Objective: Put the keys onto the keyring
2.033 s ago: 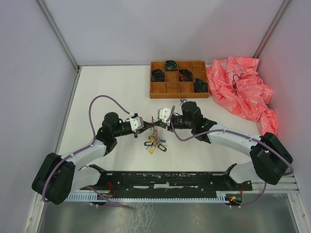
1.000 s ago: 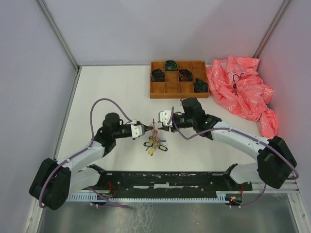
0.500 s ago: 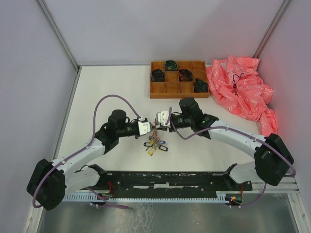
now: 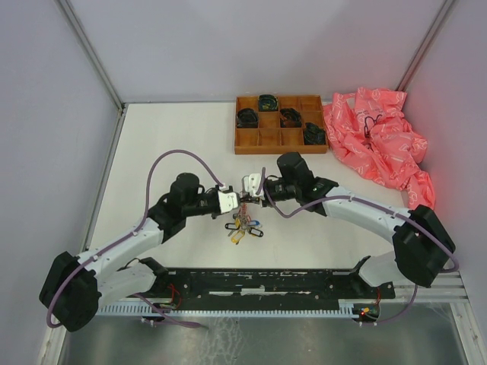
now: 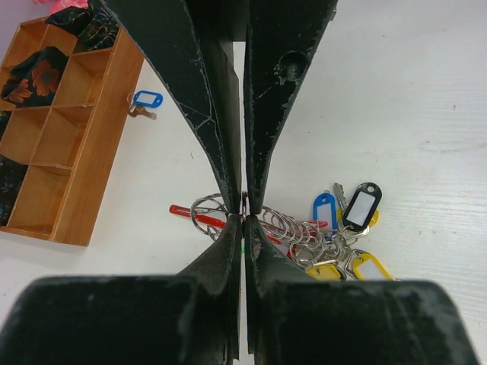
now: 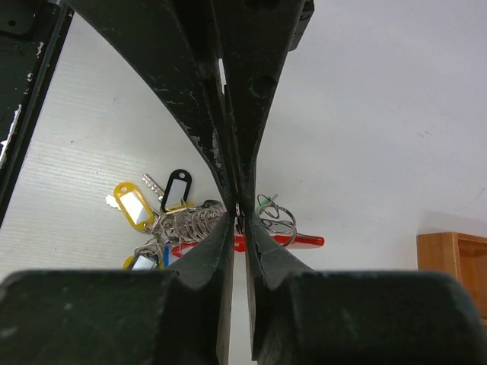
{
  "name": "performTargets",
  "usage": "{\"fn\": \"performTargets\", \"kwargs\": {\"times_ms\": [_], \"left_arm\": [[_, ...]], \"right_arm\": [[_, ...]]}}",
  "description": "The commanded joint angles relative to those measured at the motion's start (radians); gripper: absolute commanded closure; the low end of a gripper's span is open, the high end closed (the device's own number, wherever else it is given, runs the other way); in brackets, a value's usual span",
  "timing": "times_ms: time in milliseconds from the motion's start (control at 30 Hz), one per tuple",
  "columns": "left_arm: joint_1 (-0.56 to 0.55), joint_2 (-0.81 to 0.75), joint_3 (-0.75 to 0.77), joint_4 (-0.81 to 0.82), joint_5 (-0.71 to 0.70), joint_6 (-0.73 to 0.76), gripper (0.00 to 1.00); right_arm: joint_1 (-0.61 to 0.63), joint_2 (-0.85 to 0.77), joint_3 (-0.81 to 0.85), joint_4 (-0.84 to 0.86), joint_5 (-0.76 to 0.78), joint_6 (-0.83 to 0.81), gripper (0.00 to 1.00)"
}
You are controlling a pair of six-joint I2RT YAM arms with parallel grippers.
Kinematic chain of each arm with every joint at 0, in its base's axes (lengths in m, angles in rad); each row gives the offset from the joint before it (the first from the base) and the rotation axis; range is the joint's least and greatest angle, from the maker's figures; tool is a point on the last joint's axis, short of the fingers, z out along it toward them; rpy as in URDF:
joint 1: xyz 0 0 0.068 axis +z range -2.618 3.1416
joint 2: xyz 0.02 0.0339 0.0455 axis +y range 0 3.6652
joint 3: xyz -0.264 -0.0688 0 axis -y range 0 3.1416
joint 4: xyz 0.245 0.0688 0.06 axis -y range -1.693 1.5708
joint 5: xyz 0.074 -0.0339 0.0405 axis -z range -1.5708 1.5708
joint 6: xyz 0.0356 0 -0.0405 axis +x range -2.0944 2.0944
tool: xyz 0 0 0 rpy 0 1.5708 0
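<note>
The keyring, a thin silvery wire ring, hangs between my two grippers well above the table, with a red strap under it. My left gripper is shut on the ring from one side, and my right gripper is shut on the same ring from the other. In the top view the left gripper and the right gripper almost touch. The keys trail below in a bunch, with blue, black and yellow tags. One blue-tagged key lies apart beside the tray.
A brown wooden compartment tray stands at the back, with dark coiled items in several compartments. A crumpled pink bag fills the back right. The arms' black base rail runs along the near edge.
My left gripper has stayed close to the right gripper over the bunch. The right gripper's jaws have stayed shut on the ring. The hanging keys have barely shifted.
</note>
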Motion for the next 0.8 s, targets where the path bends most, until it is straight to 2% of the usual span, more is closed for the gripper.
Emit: {"fn": "performTargets", "kwargs": {"times_ms": [0, 133, 300, 433, 767], "left_arm": [[-0.006, -0.028, 0.045, 0.016, 0.014, 0.056, 0.97], [-0.006, -0.037, 0.023, 0.04, 0.017, 0.055, 0.94], [0.007, -0.059, -0.039, 0.145, 0.037, 0.026, 0.87], [0.048, -0.049, -0.059, 0.197, 0.106, -0.007, 0.81], [0.092, 0.011, -0.067, 0.249, 0.172, -0.046, 0.78]], "right_arm": [[0.005, 0.0, 0.043, 0.021, -0.009, 0.002, 0.87], [0.005, -0.009, 0.036, 0.035, -0.007, 0.01, 0.99], [0.002, -0.029, 0.015, 0.058, -0.015, 0.02, 0.99], [-0.004, -0.041, -0.006, 0.089, -0.03, 0.034, 0.99], [-0.016, -0.053, -0.024, 0.122, -0.055, 0.048, 0.99]]}}
